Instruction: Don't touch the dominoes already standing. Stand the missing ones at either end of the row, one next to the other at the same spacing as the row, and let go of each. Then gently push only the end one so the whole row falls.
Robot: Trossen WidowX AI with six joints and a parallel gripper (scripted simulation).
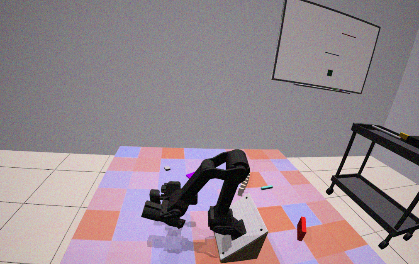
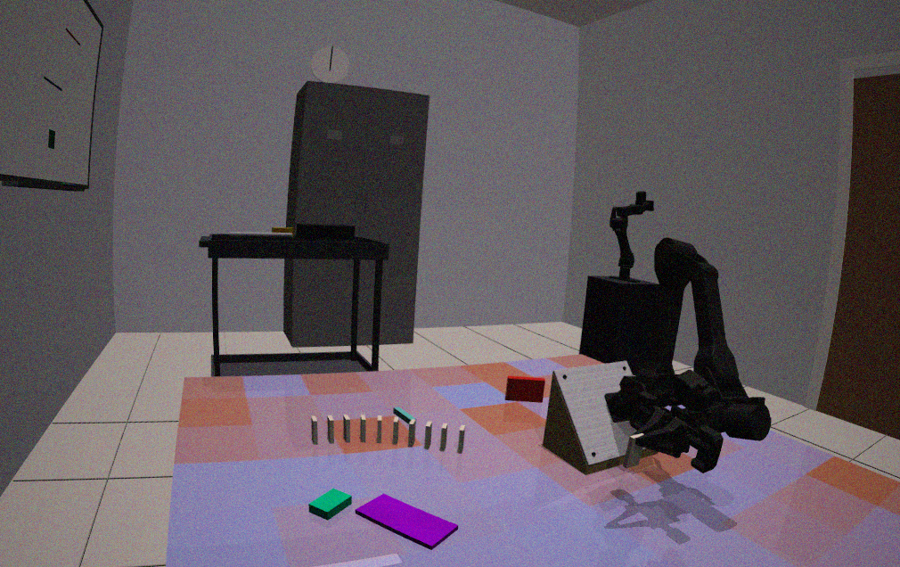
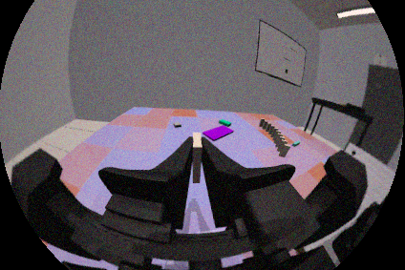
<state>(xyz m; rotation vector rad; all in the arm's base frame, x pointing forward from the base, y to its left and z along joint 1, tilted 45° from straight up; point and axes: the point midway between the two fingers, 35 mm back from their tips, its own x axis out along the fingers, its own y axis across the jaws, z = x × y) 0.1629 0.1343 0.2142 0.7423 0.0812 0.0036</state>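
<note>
Carrying the domino (image 2: 632,451) (image 3: 197,153) upright, pinched in its nearly closed fingers, the pincer (image 2: 640,442) (image 3: 197,140) stands well apart from the row (image 1: 244,184) (image 2: 379,429) (image 3: 274,137) ahead and to one side—a low or wide swing risks clipping standing pieces, toppling them early.

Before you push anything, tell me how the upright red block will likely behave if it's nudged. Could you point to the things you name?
The red block (image 1: 301,228) (image 2: 525,389) would probably tip if pushed on its broad face, since it stands on a narrow edge. Its flat, straight sides suggest it is unlikely to roll.
</note>
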